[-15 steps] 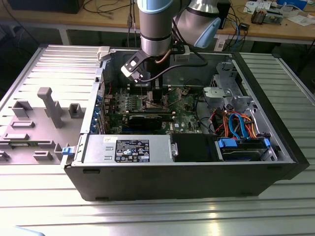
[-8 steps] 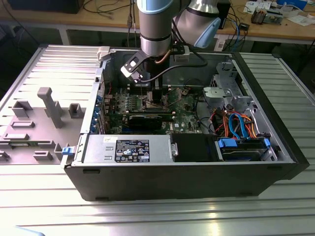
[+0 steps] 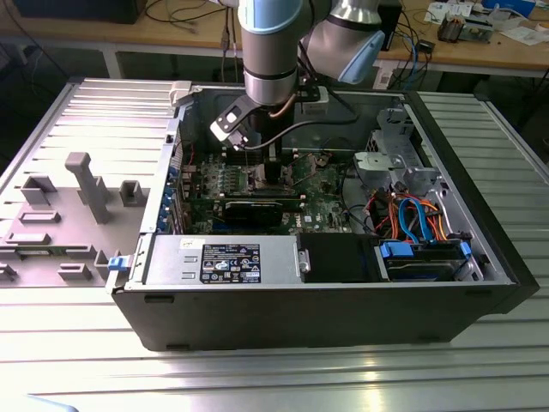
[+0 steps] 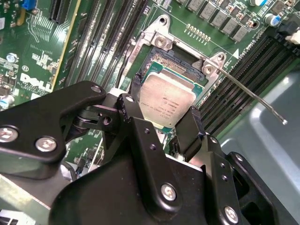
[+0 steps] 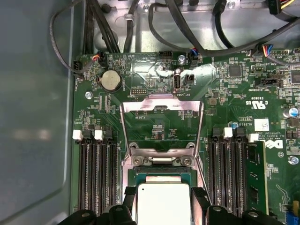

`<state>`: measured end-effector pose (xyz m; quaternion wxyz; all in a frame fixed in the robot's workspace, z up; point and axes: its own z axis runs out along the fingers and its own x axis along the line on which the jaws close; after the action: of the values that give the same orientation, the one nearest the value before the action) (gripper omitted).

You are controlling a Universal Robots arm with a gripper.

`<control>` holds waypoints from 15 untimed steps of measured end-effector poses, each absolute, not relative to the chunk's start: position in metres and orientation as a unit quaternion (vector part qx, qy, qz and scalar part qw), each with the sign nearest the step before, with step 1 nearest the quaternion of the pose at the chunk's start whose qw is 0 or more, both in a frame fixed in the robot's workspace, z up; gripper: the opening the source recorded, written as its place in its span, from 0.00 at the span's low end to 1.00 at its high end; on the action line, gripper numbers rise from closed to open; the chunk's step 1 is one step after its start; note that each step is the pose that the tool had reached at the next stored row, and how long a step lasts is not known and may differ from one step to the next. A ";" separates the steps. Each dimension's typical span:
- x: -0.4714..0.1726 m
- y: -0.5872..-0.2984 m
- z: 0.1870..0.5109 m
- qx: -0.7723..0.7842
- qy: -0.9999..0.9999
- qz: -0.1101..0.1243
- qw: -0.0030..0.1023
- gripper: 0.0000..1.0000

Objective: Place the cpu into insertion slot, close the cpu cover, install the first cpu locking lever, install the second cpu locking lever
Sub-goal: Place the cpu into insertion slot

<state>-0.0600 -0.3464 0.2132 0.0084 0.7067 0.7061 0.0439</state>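
My gripper (image 4: 161,116) is shut on the cpu (image 4: 166,101), a small square chip with a dull silver top. One black finger (image 4: 127,108) presses one edge of the chip and the other finger (image 4: 192,125) presses the opposite edge. The chip sits over the insertion slot (image 4: 176,65), whose dark far part still shows beyond it. In the first wrist view the cpu (image 5: 161,206) lies between the fingers, and the cpu cover (image 5: 161,97) stands swung up and open behind the socket. A thin locking lever (image 4: 253,96) sticks out, unlatched. In the exterior view the gripper (image 3: 264,167) is down inside the open computer case.
Long memory slots (image 5: 96,173) flank the socket on both sides. A black graphics card (image 3: 262,209) lies just in front of it, then the power supply (image 3: 219,260). Coloured cables (image 3: 412,215) and drive bays fill the exterior view's right. The case wall (image 5: 33,117) is close by.
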 end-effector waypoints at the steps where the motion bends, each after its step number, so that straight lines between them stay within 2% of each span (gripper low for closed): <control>1: -0.060 -0.346 0.212 0.707 0.706 0.044 0.008 0.55; 15: -0.061 -0.347 0.197 0.710 0.702 0.043 0.009 0.55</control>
<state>-0.0609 -0.3465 0.1970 0.0087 0.7104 0.7024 0.0433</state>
